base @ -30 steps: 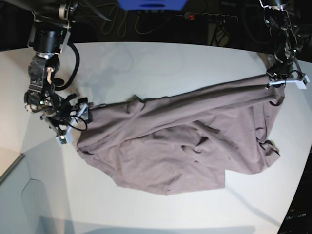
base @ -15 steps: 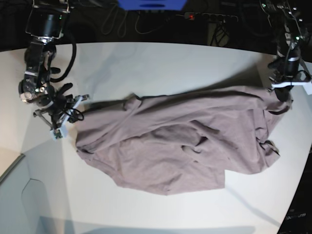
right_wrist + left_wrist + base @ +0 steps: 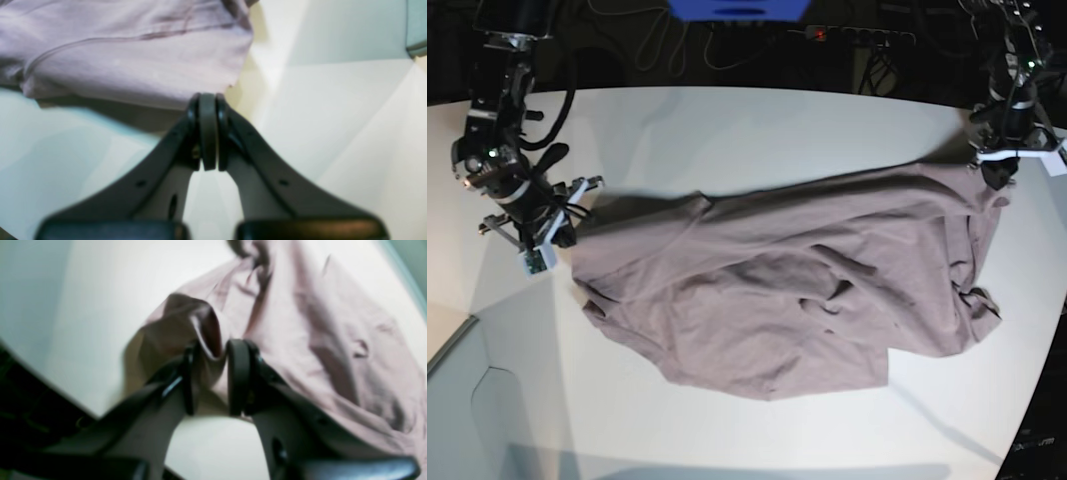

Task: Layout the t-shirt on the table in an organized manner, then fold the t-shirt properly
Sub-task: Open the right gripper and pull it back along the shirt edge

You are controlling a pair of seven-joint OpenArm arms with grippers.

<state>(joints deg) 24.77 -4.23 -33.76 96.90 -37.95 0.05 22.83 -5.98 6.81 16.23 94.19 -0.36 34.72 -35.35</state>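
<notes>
Partly blurred at the left hand (image 3: 210, 376): slightly parted around a fold of crumpled mauve-grey cotton t-shirt (image 3: 787, 290), grip unclear. Spread across smooth white surface (image 3: 727, 130). Right hand (image 3: 207, 133) clenched on shirt's edge.

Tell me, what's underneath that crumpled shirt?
Around the t-shirt only the white table shows, so it lies on that. Whatever else might sit beneath the rumpled cloth is covered.
</notes>
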